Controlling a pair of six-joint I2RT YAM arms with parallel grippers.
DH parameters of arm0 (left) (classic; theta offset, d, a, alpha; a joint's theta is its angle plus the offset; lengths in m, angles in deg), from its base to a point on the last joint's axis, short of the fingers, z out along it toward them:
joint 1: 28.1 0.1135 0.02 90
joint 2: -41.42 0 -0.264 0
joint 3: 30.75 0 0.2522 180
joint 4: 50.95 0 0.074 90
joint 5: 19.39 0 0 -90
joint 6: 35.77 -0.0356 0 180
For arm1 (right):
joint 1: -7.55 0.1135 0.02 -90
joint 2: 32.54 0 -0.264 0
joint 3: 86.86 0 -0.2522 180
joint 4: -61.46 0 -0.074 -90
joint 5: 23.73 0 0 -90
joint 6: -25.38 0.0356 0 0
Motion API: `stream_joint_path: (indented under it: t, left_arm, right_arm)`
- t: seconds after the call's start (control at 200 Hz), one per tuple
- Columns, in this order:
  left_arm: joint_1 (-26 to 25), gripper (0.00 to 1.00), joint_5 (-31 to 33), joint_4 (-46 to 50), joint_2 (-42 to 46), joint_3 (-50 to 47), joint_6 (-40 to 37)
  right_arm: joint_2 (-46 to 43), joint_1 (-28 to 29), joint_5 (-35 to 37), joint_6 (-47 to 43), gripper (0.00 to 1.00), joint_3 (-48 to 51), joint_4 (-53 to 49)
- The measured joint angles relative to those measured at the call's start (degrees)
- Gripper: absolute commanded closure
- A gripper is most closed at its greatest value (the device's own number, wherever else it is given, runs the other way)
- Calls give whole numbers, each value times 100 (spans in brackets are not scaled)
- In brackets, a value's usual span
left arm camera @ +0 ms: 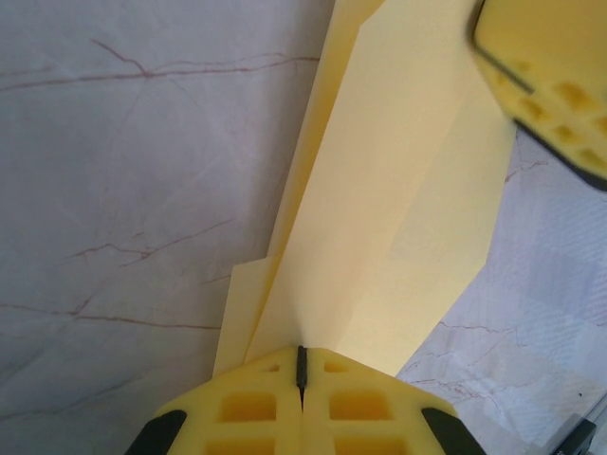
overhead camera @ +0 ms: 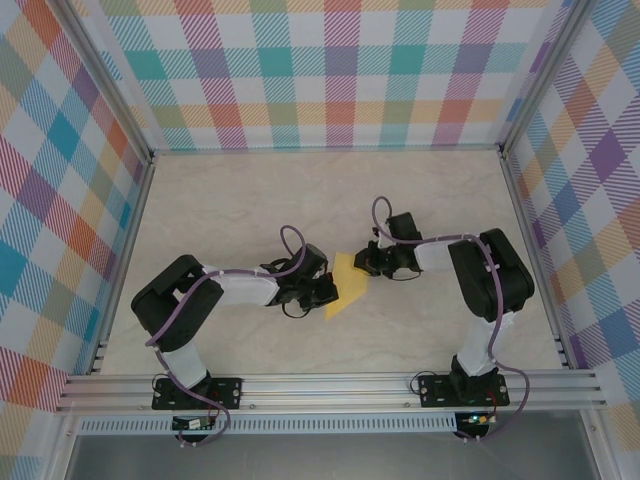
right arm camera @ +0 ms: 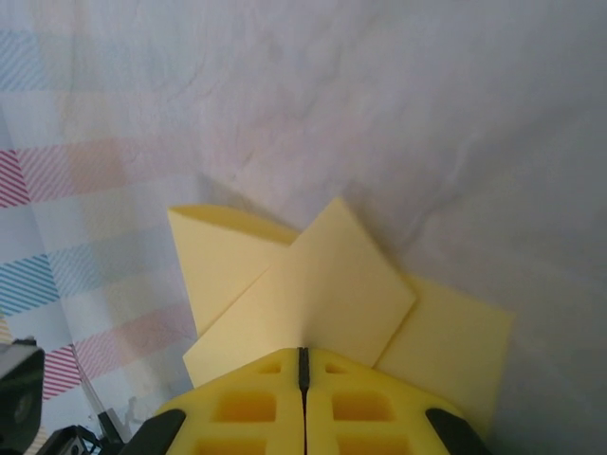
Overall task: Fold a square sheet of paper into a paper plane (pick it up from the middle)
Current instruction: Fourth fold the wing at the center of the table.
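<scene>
The square sheet of paper (overhead camera: 346,285) is bright yellow and folded into long layered flaps, close to a paper plane in shape. It lies between both arms on the middle of the table. My left gripper (overhead camera: 328,292) is shut on its near left end. In the left wrist view the paper (left arm camera: 398,190) runs up and away from my closed left gripper (left arm camera: 302,365), with a fingertip (left arm camera: 550,76) of the other gripper at its far end. My right gripper (overhead camera: 366,262) is shut on the far right end. The right wrist view has crossed flaps of the paper (right arm camera: 322,284) rising out of my right gripper (right arm camera: 303,365).
The marble-patterned table top (overhead camera: 250,200) lies under the paper. Plaid walls (overhead camera: 320,70) and an aluminium frame (overhead camera: 330,385) close it in on three sides. Dark parts of the left arm (right arm camera: 19,389) sit at the lower left of the right wrist view.
</scene>
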Motion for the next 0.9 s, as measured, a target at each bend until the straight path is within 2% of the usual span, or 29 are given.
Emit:
stream_joint_path:
  t: [0.27,0.69,0.905]
  left_arm:
    - [0,100,-11,-72,0,-35,0]
    - [0,100,-11,-83,0,-39,-2]
    - [0,100,-9,-74,0,-31,-2]
  right_arm:
    - [267,-264,-337,-4,94,-258,-7]
    - [205,-638,13,-179,91,-562,-79]
    - [-348,-350,-72,-219,92,-507,-221]
